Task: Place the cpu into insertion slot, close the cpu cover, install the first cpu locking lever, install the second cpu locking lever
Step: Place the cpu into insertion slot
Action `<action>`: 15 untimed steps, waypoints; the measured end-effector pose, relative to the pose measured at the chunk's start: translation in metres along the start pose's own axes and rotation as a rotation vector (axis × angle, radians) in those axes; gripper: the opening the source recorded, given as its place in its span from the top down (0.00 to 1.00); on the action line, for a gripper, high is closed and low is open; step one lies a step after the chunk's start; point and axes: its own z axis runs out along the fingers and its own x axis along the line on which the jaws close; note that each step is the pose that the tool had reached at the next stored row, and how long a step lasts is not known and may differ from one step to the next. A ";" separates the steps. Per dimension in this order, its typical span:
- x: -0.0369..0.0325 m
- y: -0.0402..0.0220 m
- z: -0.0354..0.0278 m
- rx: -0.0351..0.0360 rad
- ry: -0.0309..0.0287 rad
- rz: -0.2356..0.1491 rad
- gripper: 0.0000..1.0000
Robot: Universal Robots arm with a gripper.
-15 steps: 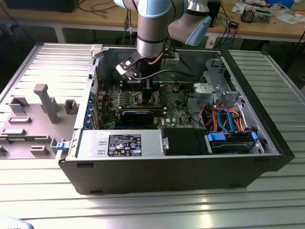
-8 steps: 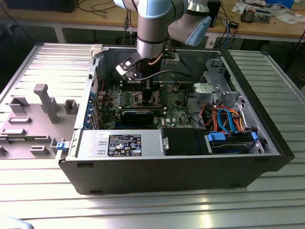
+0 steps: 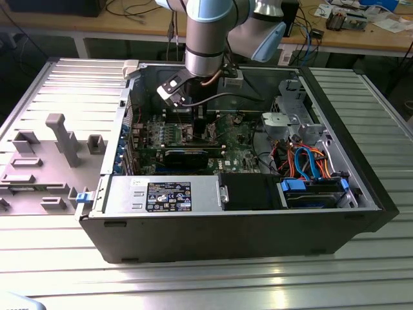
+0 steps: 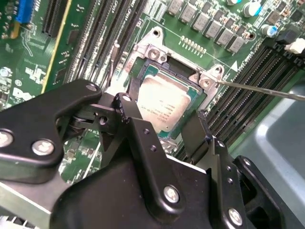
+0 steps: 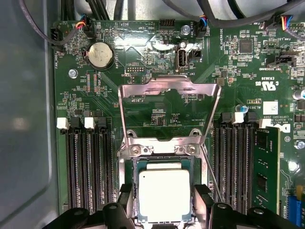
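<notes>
End effector point(image 4: 162, 115): mine, open. 2 black fingers point(image 5: 125, 206) stand wider apart than the chip, 1 on each side. I grip nothing, since a strip of socket shows between each finger and the chip's edge.
Cpu point(image 5: 163, 191): pale silvery square lying flat in the insertion slot point(image 4: 174, 71), directly between my fingers in both wrist views. I judge it seated, not carried.
Insertion slot, surroundings: green circuit board point(image 5: 143, 43), with long black memory slots point(image 5: 88, 167) in banks on 2 opposite sides.
Cpu cover point(image 5: 167, 87): thin silvery frame with a square window, swung up and open, off the chip. It is hinged at the slot's edge farthest from my fingers and reaches toward the coin cell point(image 5: 101, 54).
Key relation: the cover lies straight beyond the chip from me. Its hinge edge runs parallel to the line joining my 2 fingers.
Locking levers: 1 thin metal rod point(image 4: 262, 89) stands free beside the slot, not latched. A second point(image 4: 114, 62) stands at the opposite side, its state unclear.
Arm point(image 3: 206, 32): in the exterior view it drops from above into the open computer case point(image 3: 361, 187), wrist turned downward, tool low over the board.
Case: lies on its side on the ribbed metal counter point(image 3: 193, 284).
Task standing, my judgement: chip placed; cover and both levers not yet done.
</notes>
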 end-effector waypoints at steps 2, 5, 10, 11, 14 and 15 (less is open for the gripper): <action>-0.0001 -0.0001 -0.0024 0.0000 -0.0002 0.000 0.38; 0.0005 -0.0003 -0.0085 -0.0001 -0.0002 0.000 0.38; 0.0004 -0.0006 -0.0099 -0.0006 -0.0006 -0.011 0.58; 0.0003 -0.0008 -0.0099 -0.0011 -0.0010 -0.023 0.65; 0.0001 -0.0011 -0.0099 -0.0028 -0.0022 -0.061 0.83; 0.0000 -0.0011 -0.0099 -0.0033 -0.0026 -0.072 0.89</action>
